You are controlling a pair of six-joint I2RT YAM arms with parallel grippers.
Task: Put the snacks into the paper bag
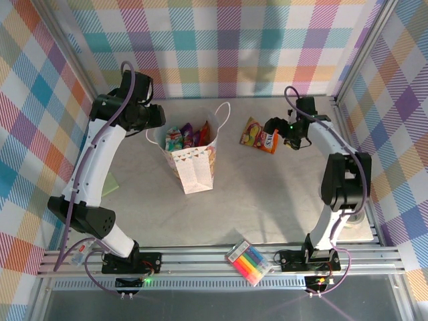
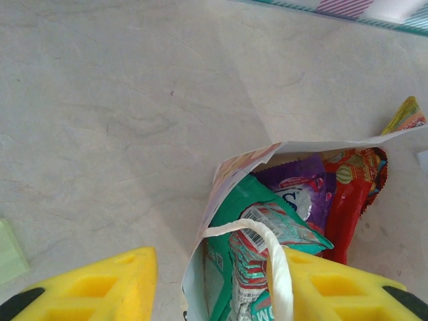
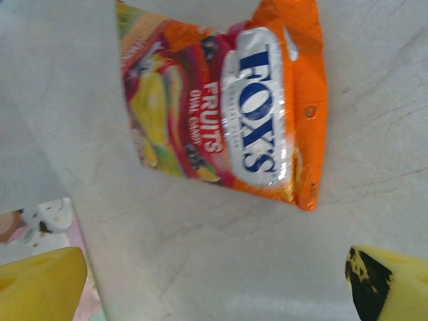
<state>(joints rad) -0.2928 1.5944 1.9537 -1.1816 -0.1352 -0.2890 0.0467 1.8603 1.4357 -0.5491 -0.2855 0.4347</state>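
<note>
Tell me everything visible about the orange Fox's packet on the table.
The orange packet is a glossy, crinkled plastic pouch, orange with magenta and yellow fruit art, a white oval reading FOX'S in blue and FRUITS in white. It looks sealed and lies flat, face up, on the pale table, right of the paper bag and outside it. The right gripper hovers open beside it; only the table seems to touch it.
</note>
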